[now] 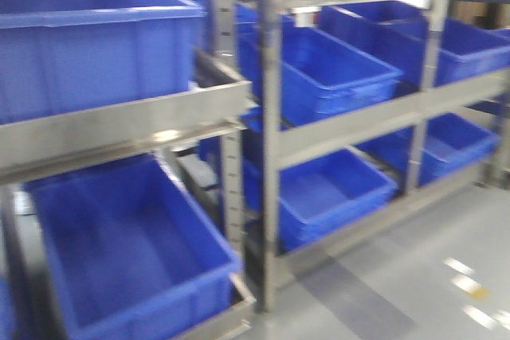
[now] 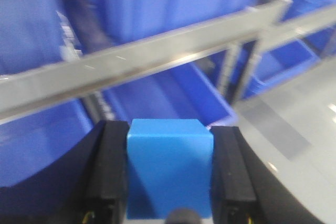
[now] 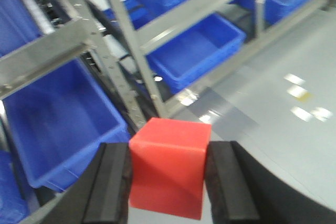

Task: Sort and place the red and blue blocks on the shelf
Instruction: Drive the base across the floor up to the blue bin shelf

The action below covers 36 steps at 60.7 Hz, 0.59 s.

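Wrist-mounted views: left jaws tight on blue block (image 2: 169,166), right jaws tight on red block (image 3: 168,174)

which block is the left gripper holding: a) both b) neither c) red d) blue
d, the left wrist view shows the blue block clamped in the left gripper; the red block sits in the right gripper.
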Available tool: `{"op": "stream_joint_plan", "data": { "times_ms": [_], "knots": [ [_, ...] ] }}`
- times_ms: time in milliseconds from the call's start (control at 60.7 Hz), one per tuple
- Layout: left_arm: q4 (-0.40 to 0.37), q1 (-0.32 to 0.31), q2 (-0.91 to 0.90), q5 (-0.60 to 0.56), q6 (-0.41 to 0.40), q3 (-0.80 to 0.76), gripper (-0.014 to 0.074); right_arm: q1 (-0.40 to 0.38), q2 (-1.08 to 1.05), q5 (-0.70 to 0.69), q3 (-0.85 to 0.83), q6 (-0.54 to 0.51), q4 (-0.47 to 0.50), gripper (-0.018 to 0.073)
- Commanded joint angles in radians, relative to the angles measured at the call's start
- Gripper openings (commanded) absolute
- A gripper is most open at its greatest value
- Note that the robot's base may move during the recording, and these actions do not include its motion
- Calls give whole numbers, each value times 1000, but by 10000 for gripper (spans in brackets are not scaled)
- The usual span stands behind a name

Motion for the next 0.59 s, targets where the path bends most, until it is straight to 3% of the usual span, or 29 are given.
{"op": "stream_joint_plan", "data": {
  "times_ms": [0,577],
  "knots": [
    [7,4,6,-88,-2,-30,124,-5,3,-88,-27,-4,-9,49],
    [7,4,6,-88,-2,-30,124,-5,3,-88,-27,-4,-9,49]
  ]
}}
